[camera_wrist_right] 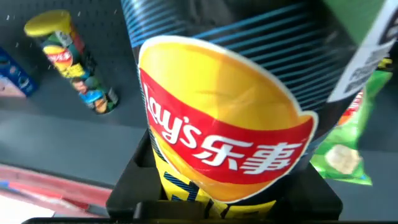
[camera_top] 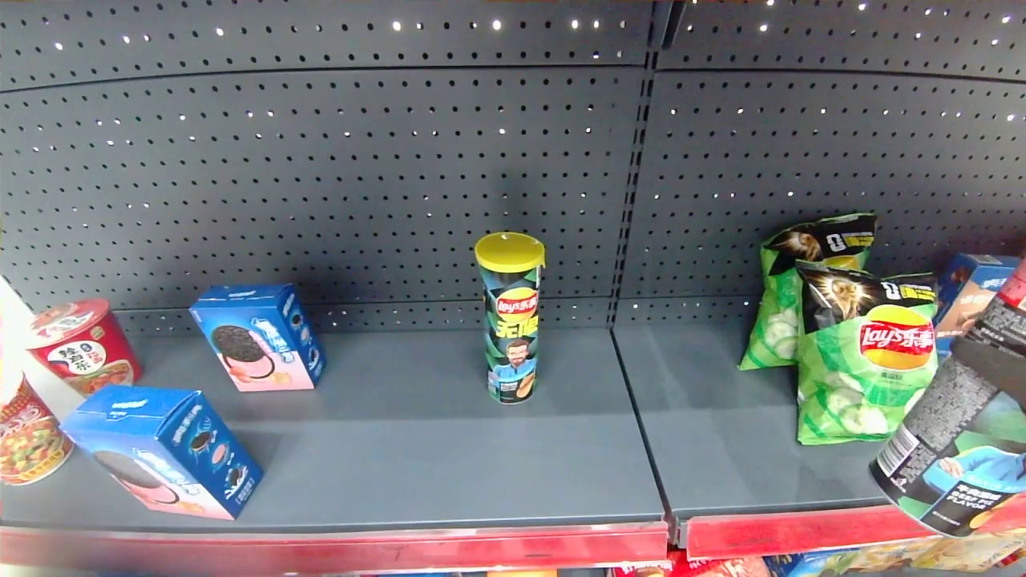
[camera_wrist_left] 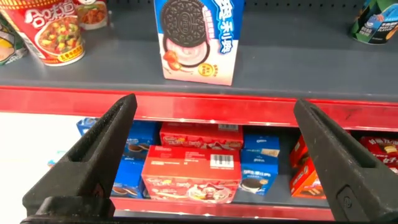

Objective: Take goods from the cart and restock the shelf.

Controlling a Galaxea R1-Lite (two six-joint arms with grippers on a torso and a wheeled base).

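Head view, chip can (camera_top: pixel 954 433) mid-shelf, bare board (camera_top: pixel 721 449) beside

Shop aisle — retail gondola shelving. A dark grey metal shelf (camera_top: pixel 401 449) has a perforated back panel (camera_top: pixel 321 160) and a red price strip (camera_top: pixel 337 549) along its front edge. Packaged snacks stand face-out in groups by kind: cup noodles (camera_top: pixel 80 344), cookie boxes (camera_top: pixel 260 336), a chip can (camera_top: pixel 510 320), green chip bags (camera_top: pixel 866 377). Beneath the shelf sit more red and blue boxes (camera_wrist_left: pixel 193 174), packed close — one shows a barcode.
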